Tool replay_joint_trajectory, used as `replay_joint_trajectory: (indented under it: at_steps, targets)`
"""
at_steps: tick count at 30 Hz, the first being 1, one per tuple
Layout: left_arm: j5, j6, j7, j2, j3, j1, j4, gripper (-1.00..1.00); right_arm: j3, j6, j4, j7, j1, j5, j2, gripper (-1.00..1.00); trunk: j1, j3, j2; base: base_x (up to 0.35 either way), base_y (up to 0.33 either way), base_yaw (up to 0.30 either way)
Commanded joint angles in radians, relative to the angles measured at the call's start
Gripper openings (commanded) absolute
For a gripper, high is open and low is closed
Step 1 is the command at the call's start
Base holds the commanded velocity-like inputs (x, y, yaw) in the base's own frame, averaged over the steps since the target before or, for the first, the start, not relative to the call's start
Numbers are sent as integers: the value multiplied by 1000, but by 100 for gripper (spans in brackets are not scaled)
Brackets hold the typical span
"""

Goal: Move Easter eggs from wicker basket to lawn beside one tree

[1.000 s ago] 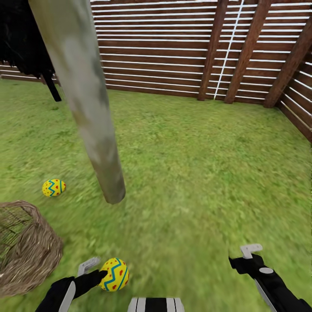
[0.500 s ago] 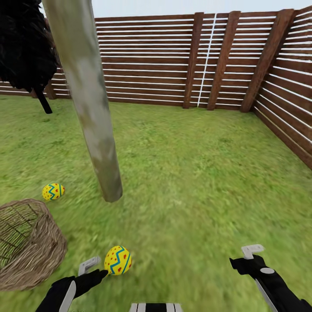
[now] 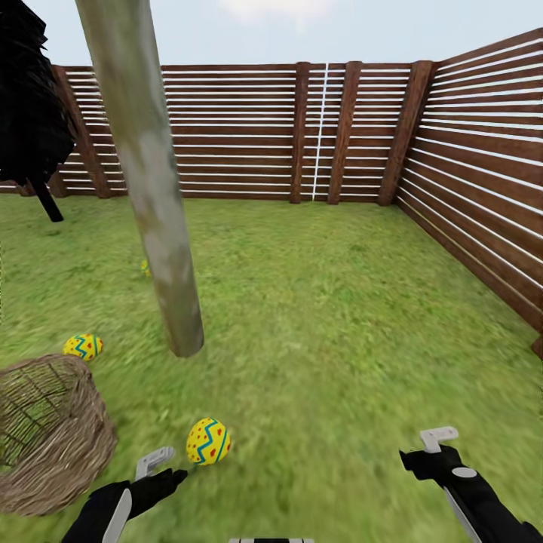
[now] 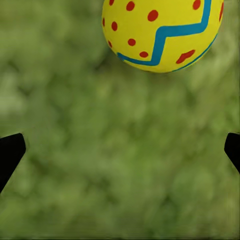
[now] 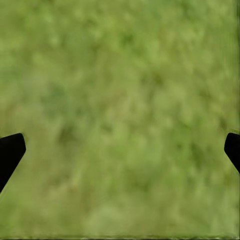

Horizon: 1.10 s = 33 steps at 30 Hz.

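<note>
Bright, shadowless daylight; blurry wrist views

Lawn (image 3: 339,317): mottled green grass, flat, ran up to brown slat fence (image 3: 226,136) at far side and right. On it: pale tree trunk (image 3: 162,249) rooted left of centre; wicker basket (image 3: 56,445) sat near left, upright. One egg (image 3: 209,441) lay on grass just right of basket; also seen in left wrist view (image 4: 160,32). Second egg (image 3: 83,346) lay just behind basket, near trunk base. Dark tree (image 3: 30,128) stood far left.
</note>
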Motion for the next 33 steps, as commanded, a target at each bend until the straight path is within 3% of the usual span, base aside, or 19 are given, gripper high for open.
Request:
replay_joint_trajectory:
  at_steps: [1,33]
  targets:
    - [7,7,-2,1,3,-1,-1,100,2,6,2,0,0,-3,-1,100,-1,3,0,-270,202,-23]
    - [7,9,-3,4,2,0,1,100,6,4,6,0,0,-2,7,100,-16,127,7,-265,191,-1]
